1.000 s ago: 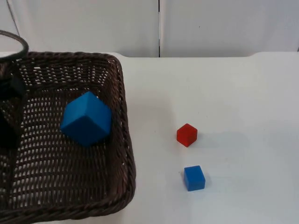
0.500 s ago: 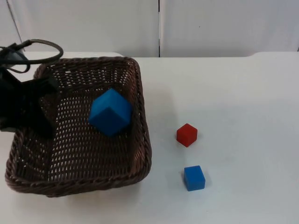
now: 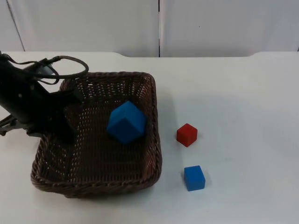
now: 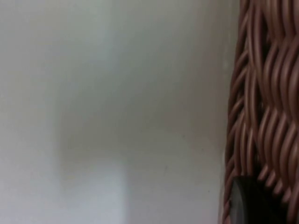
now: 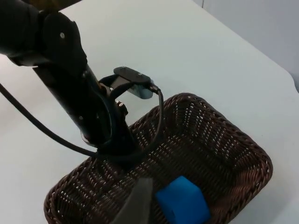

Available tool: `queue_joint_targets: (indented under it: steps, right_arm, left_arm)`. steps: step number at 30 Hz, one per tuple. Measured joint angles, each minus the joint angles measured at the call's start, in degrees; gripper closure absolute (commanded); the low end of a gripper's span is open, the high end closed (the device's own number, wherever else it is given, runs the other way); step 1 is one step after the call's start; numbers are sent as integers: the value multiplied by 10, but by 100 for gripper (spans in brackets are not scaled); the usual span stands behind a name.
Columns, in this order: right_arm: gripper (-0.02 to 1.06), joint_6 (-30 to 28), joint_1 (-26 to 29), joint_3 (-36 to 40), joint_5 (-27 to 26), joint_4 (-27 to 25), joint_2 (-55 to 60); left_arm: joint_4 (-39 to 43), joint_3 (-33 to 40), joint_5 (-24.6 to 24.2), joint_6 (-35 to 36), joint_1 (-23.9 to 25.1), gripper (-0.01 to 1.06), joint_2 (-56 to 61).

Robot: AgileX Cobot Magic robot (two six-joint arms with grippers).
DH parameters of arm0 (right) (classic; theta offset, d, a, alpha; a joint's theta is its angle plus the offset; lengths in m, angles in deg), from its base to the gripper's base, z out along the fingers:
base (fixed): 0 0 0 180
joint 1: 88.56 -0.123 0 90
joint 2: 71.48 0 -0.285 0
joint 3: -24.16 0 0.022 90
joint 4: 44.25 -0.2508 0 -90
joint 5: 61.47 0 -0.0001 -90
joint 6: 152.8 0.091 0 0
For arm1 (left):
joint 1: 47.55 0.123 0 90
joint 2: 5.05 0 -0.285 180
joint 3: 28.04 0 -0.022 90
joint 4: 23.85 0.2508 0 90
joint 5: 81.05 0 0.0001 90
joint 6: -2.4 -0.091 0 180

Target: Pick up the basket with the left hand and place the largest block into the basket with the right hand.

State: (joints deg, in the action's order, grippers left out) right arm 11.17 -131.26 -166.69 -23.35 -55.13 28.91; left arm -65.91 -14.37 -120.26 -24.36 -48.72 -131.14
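**Left gripper clamped on the basket's rim**

The left gripper (image 3: 60, 122) is seen at the left of the top view, closed on the left rim of the brown wicker basket (image 3: 154, 140). The large blue block (image 3: 126, 122) is lying inside the basket, near its right wall. On the white table (image 3: 243, 102), right of the basket, a small red block (image 3: 187, 135) and below it a small blue block (image 3: 194, 178) are found, well apart from the basket. The right gripper is empty; how far it is open cannot be told.
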Motion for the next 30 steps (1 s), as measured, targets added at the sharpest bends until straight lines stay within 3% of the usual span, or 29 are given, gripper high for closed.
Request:
queue_joint_targets:
  steps: [22,23,25,26,30]
  right_arm:
    - [20,0,0,0,0,-3,0]
    - [20,0,0,0,0,-6,0]
    - [20,0,0,0,0,-7,0]
    - [20,0,0,0,0,-7,0]
    - [20,0,0,0,0,-7,0]
  left_arm:
    - [-18,-2,-1,0,0,104,-1]
    - [-18,-2,-1,0,0,101,-1]
    - [-18,-2,-1,0,0,81,-1]
    - [-18,-2,-1,0,0,81,-1]
    - [-29,-4,-10,-10,0,44,-1]
